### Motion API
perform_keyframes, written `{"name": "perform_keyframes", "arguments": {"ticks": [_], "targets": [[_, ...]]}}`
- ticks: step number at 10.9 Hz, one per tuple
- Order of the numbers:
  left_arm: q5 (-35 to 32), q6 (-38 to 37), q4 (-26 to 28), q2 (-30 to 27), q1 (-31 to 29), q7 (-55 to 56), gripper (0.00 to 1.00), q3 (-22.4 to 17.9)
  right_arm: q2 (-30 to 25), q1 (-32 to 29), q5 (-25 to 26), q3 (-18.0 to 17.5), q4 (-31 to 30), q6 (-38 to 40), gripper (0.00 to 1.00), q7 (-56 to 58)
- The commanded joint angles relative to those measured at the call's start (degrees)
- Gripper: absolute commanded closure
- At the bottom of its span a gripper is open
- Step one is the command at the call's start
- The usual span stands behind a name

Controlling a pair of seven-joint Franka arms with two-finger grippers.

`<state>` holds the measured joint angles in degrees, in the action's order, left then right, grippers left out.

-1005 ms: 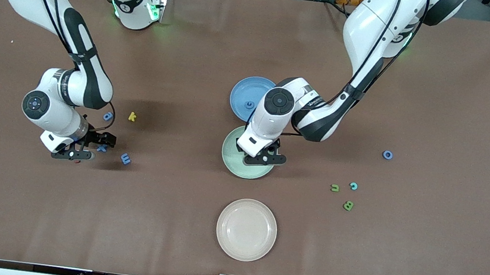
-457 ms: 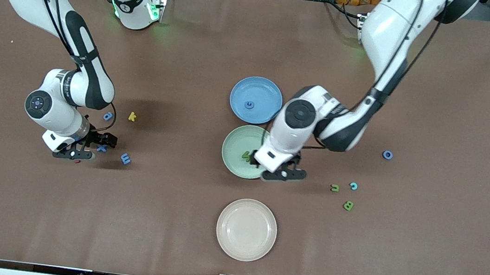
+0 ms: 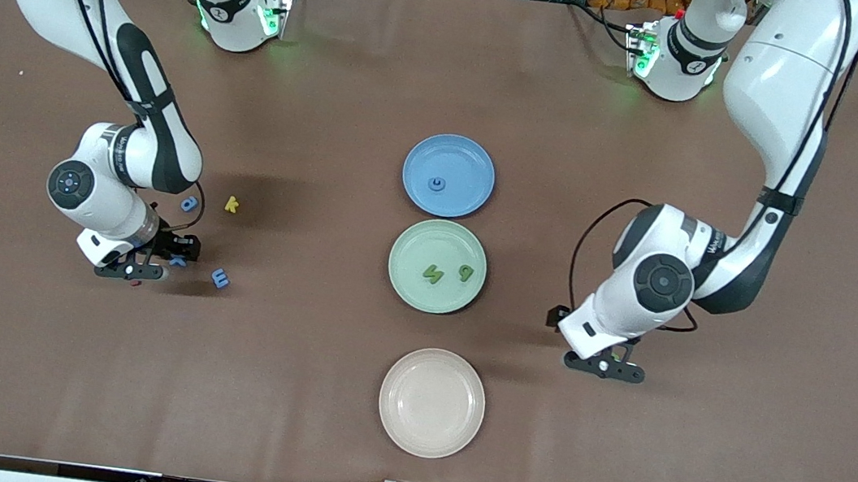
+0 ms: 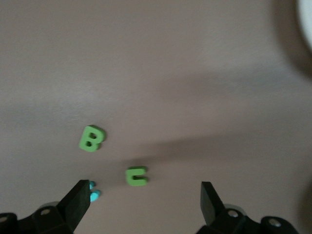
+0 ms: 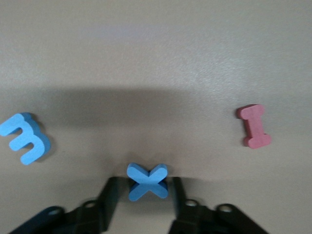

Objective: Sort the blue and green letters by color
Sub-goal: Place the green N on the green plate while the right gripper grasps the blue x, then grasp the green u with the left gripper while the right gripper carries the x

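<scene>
While gripped: blue x (image 5: 147, 180)

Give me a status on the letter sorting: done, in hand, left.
Done: two green letters lie on the green plate, one blue letter on the blue plate. In hand: the right gripper closes on the blue x. Left: the blue m, and the green B and green u under the open left gripper.

Left gripper (image 4: 141, 195) agape – right gripper (image 5: 146, 195) low, narrowed
</scene>
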<state>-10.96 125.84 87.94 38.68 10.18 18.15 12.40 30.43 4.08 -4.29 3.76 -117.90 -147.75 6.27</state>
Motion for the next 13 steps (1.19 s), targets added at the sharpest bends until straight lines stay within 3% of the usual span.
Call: {"name": "perform_keyframes", "arguments": {"ticks": [1,4,8,12,13], "targets": [[-4.2,7.5,7.2,-0.2,-3.7,0.6,0.00,0.8,-0.1,-0.6,-0.9,-0.9,-0.4,-0.2,0.89,-4.5],[-3.9,10.7,9.4,0.9,-3.6,2.3,0.00,0.9,-0.5,-0.4,-1.0,-0.9,-0.3,0.2,0.91,-5.7],[-2.1,11.7,10.3,1.4,-3.3,7.5,0.06,0.9,-5.7,2.2,-1.2,-0.9,-0.1,8.5,0.92,-15.6],[-1.4,13.3,11.3,2.2,-3.4,8.3,0.16,0.9,-9.2,15.0,-12.8,-0.9,0.0,12.2,0.92,-27.4],[-1.4,13.4,11.5,2.2,-3.4,8.3,0.18,0.9,-9.2,19.0,-13.5,-0.9,0.0,11.8,0.92,-30.9]]}}
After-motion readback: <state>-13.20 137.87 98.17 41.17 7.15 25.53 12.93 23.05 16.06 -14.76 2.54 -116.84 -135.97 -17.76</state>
